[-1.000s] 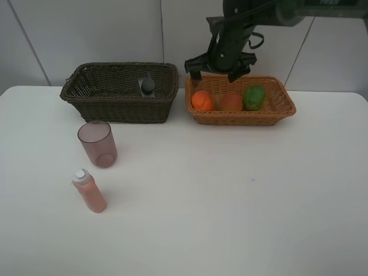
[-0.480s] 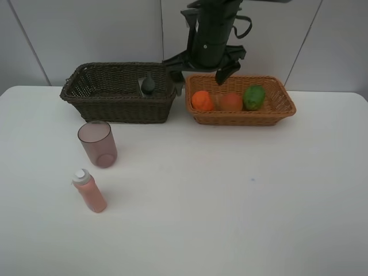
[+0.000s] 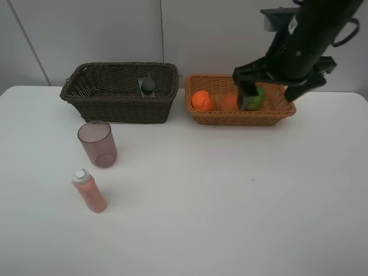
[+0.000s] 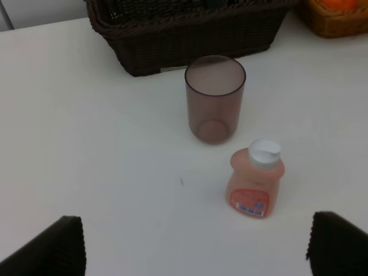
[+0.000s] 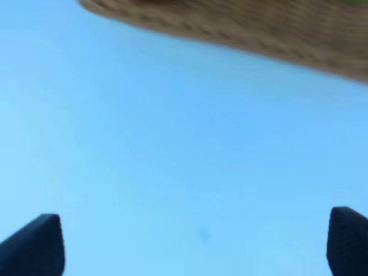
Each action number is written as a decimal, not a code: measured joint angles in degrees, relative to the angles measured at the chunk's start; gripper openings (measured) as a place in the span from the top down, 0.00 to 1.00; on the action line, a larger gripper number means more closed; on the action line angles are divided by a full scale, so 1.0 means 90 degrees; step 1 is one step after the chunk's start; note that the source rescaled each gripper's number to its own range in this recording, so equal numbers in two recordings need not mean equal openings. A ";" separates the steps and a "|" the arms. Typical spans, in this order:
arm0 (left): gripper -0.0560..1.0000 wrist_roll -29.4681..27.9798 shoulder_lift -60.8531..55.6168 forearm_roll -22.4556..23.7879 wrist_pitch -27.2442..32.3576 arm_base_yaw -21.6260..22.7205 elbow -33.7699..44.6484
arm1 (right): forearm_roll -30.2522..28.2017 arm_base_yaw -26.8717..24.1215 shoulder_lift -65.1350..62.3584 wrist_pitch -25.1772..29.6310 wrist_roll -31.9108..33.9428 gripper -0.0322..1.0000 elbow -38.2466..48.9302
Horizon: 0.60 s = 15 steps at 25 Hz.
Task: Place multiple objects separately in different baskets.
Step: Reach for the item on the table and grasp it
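Nearest me on the bench (image 3: 230,201) stood the pink bottle (image 3: 89,191), upright with its white cap on top, long axis vertical. Just behind it, apart from it, the cup (image 3: 98,144) also stood upright, mouth up. The left wrist view looked down on both. The left jaws were spread wide there, a tip in each lower corner, with nothing between them.

Farther back, two baskets sat side by side, their long axes running left to right. In the dark basket (image 3: 121,109) the grey bottle (image 3: 148,85) sat at the right end near the back wall, neck up. The tan basket (image 3: 241,119) held the orange (image 3: 202,100), peach (image 3: 229,102) and lime (image 3: 259,98) in a row along its length.

The right arm (image 3: 299,46) hung over the tan basket's right end, one finger partly covering the lime. The right jaws were wide open and empty.
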 joint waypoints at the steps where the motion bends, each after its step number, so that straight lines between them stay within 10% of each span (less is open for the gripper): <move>1: 0.00 0.0000 0.0000 0.0000 0.0000 0.0000 0.0000 | 0.0000 -0.0176 -0.0391 -0.0023 0.0000 0.00 0.0344; 15: 0.00 0.0000 0.0000 0.0000 0.0000 0.0000 0.0000 | -0.0097 -0.1021 -0.5012 0.0061 0.0000 0.00 0.2751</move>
